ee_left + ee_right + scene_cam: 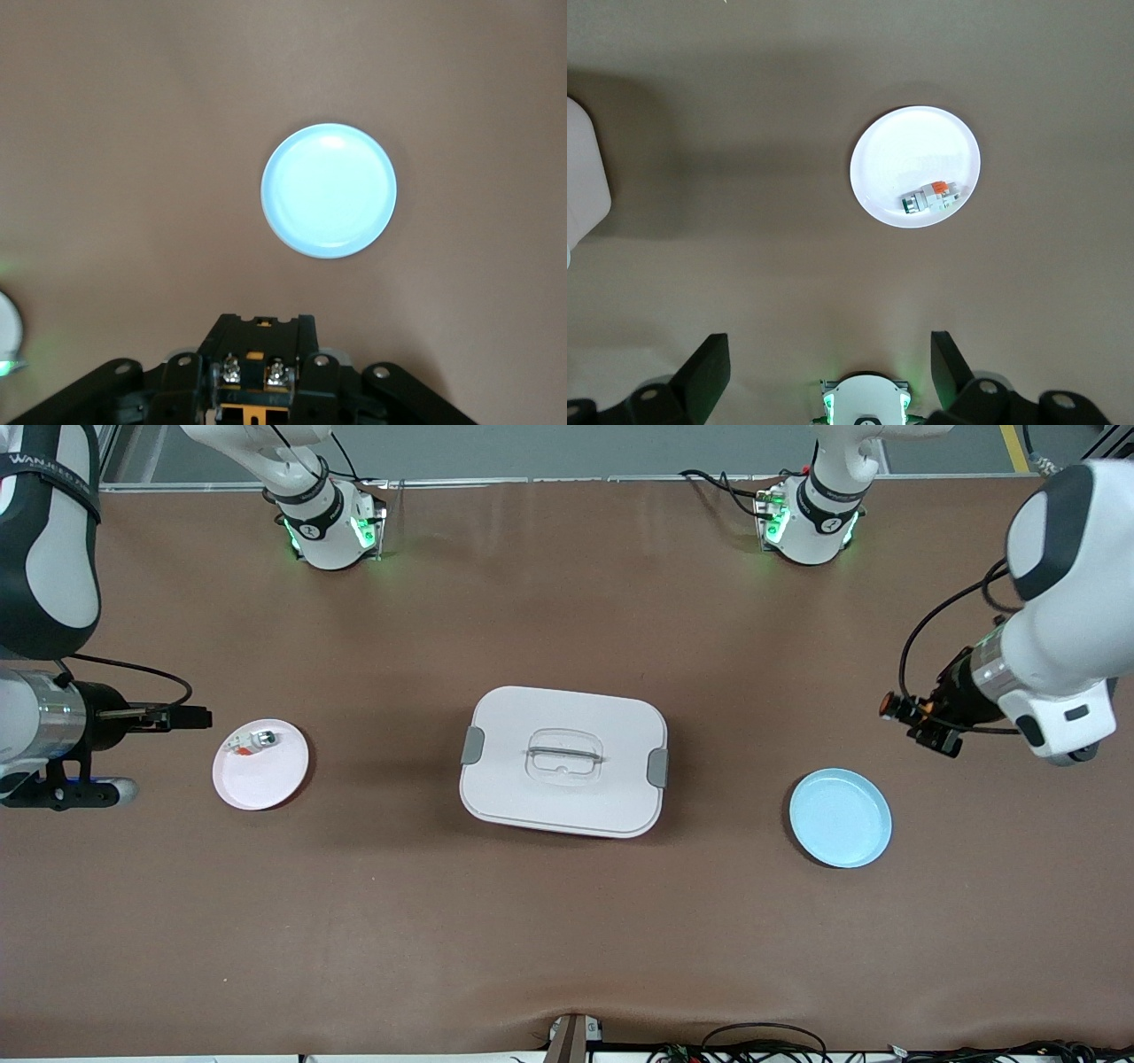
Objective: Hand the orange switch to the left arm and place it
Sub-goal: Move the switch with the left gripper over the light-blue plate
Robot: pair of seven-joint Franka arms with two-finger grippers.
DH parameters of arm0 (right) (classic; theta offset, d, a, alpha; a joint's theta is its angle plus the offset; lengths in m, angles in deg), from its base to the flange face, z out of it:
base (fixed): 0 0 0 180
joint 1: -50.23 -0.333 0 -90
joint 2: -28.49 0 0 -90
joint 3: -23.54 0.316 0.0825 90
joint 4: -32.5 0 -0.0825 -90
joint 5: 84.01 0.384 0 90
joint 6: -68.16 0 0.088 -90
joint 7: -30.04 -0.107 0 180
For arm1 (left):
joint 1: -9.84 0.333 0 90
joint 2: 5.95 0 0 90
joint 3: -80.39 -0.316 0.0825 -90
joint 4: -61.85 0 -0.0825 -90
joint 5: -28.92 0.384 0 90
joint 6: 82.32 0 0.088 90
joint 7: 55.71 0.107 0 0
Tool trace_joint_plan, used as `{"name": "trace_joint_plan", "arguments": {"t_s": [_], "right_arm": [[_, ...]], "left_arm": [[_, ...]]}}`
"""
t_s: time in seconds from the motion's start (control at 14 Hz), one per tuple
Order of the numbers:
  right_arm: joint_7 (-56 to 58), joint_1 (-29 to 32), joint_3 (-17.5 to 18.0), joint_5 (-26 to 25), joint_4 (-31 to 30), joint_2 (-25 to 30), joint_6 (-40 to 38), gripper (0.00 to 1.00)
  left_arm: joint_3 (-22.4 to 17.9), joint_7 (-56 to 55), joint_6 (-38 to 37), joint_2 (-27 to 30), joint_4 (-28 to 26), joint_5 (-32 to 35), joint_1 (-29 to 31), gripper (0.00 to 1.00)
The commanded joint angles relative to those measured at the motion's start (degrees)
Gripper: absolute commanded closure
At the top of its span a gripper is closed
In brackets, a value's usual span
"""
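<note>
Left gripper (912, 710) hangs over bare brown table (567, 939) at the left arm's end, just beside the round pale-blue plate (840, 817) and not yet above it. Its fingers are closed on the orange switch (889, 705), a tiny black cylindrical part with an orange band. In the left wrist view the part's black body, two screw heads and an orange patch sit clamped between the fingers (257, 367), with the plate (329, 190) lying ahead. Right gripper (190, 717) waits over the table at the right arm's end, beside the round pale-pink plate (260, 764); its fingers (702, 372) are spread wide and hold nothing. That plate carries a small white-and-silver part with a red-orange bit (251, 743), which is not the task's part. The large white rounded-rectangular plastic box with grey side latches (563, 761) sits mid-table, well apart from both grippers. Judgement: the step in hand is set-down on the blue plate. To do it well, first bring the switch over the plate's middle, then lower straight down, and release only once it is at or just above the plate's floor, since a small cylinder may roll off a shallow rim. Retreat upward, away from the box.
</note>
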State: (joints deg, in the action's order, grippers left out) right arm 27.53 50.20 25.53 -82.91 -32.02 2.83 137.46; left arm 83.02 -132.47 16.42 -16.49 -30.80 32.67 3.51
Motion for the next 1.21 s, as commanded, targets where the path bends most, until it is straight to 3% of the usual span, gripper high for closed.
{"name": "trace_joint_plan", "arguments": {"t_s": [0.0,0.29,0.57,0.79,1.14], "right_arm": [[0.75,0.03,0.38,-0.04,0.89,0.00,-0.66,0.00],[0.05,0.55,-0.23,-1.10,0.89,2.10,-0.83,0.00],[0.48,1.08,-0.15,-0.32,0.80,2.63,-1.01,0.00],[-0.13,2.22,-0.15,0.30,-3.92,2.98,-0.14,0.00],[0.57,3.54,0.21,-0.39,-3.94,5.43,-1.01,0.00]], "left_arm": [[0.01,-3.66,8.19,1.48,-8.22,1.25,1.06,1.00],[0.18,-4.55,20.14,0.35,-16.23,1.25,4.13,1.00],[0.27,-4.72,24.73,-4.48,-16.42,0.64,6.16,1.00],[0.27,-4.90,28.85,-8.79,-16.51,0.55,6.34,1.00],[0.18,-5.07,35.71,-14.68,-16.42,0.55,6.25,1.00]]}}
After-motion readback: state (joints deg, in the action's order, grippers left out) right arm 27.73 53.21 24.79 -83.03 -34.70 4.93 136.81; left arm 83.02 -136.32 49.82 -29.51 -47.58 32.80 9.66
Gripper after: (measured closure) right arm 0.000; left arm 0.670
